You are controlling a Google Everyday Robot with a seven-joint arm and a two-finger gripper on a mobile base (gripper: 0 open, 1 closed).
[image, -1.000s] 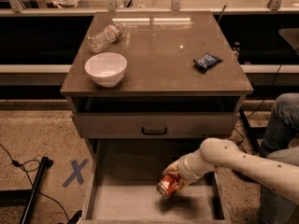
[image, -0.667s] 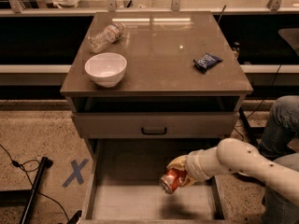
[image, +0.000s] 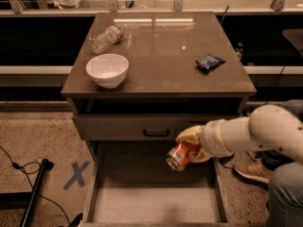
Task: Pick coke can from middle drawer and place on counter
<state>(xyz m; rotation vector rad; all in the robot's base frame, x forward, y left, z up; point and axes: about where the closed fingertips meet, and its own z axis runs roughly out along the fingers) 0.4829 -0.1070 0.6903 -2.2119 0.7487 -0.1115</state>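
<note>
The gripper [image: 190,144] is clamped on the tilted coke can [image: 178,156], held above the open middle drawer [image: 151,203]. This is the lifting step. Next, carry it toward twelve o'clock onto the counter [image: 165,56], avoiding the white bowl [image: 107,70].

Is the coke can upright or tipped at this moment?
Tipped: the coke can leans, its silver end pointing down-left, held in the gripper above the middle drawer.

White bowl [image: 107,70]: left of centre, upper half, standing upright.
Clear bottle [image: 108,38]: lying on its side above the bowl, a little apart from it.
Blue snack packet [image: 210,62]: right of centre, upper half, flat.
Blue X mark [image: 76,174]: floor, lower left.
Shoe [image: 251,170]: lower right.
</note>
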